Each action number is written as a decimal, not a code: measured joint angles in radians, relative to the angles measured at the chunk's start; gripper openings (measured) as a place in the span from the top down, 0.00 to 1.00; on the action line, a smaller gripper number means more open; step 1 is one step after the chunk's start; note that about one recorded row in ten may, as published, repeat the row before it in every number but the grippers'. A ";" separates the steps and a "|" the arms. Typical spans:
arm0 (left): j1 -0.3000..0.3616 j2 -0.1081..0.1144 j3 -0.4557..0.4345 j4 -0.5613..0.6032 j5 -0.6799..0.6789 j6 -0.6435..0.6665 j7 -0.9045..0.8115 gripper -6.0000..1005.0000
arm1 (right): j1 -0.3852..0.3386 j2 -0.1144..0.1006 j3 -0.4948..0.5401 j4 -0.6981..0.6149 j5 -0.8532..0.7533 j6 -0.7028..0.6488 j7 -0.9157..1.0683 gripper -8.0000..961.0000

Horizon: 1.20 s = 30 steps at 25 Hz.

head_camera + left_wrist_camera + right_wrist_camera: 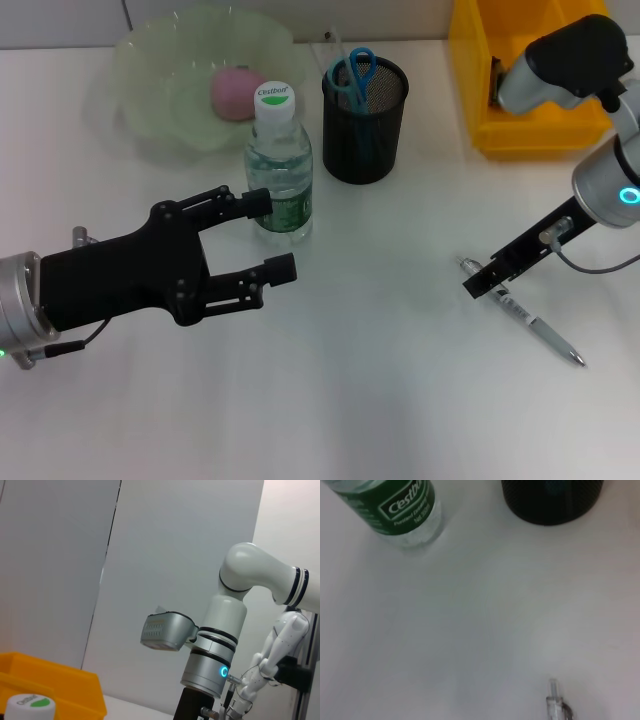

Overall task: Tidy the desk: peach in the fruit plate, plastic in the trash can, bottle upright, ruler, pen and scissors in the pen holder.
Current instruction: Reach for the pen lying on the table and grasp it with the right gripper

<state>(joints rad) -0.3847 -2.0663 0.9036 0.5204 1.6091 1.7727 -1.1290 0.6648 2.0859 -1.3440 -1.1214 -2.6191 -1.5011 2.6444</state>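
Observation:
A clear water bottle (278, 165) with a green label stands upright mid-table. My left gripper (272, 237) is open just in front of it, its upper finger well above the bottle's base. A pink peach (237, 92) lies in the pale green fruit plate (150, 110). The black mesh pen holder (365, 125) holds blue scissors (355, 72) and a clear ruler (331, 48). A pen (535, 325) lies flat on the table at the right. My right gripper (482, 280) is low over the pen's far end. The pen's clicker end shows in the right wrist view. Plastic is in view.
A yellow bin (530, 90) stands at the back right, behind my right arm. The left wrist view shows the bottle cap (29, 703), the bin (55, 685) and the right arm (215, 645). The right wrist view shows the bottle (402, 510) and holder (552, 500).

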 joint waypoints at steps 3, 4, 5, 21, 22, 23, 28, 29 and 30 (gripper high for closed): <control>0.001 0.000 -0.001 0.000 0.000 -0.002 0.000 0.20 | 0.022 -0.002 -0.018 0.028 -0.004 0.007 0.001 0.27; 0.001 0.001 -0.001 0.000 0.000 -0.002 0.000 0.20 | 0.022 -0.002 -0.018 0.028 -0.004 0.007 0.001 0.27; 0.001 0.001 -0.002 0.000 0.000 -0.003 0.000 0.20 | 0.025 -0.002 -0.021 0.029 -0.004 0.007 0.001 0.27; 0.001 0.002 -0.001 0.005 0.000 -0.025 0.000 0.20 | 0.046 0.000 -0.058 0.034 -0.039 0.009 0.015 0.27; 0.001 0.002 -0.001 0.005 0.000 -0.026 0.000 0.20 | 0.047 0.000 -0.062 0.035 -0.039 0.010 0.015 0.27; 0.001 0.002 -0.001 0.005 0.000 -0.028 0.000 0.20 | 0.047 0.001 -0.073 0.036 -0.039 0.014 0.017 0.27; 0.001 0.002 -0.002 0.005 0.000 -0.031 0.000 0.20 | 0.057 0.001 -0.084 0.063 -0.039 0.028 0.020 0.28; 0.001 0.002 -0.002 0.005 0.000 -0.032 0.000 0.20 | 0.057 0.001 -0.084 0.063 -0.039 0.028 0.020 0.28; 0.001 0.002 -0.002 0.005 0.000 -0.032 0.000 0.20 | 0.060 0.002 -0.084 0.071 -0.039 0.030 0.020 0.29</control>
<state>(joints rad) -0.3835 -2.0647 0.9020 0.5253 1.6091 1.7408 -1.1289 0.7250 2.0875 -1.4278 -1.0504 -2.6578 -1.4713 2.6644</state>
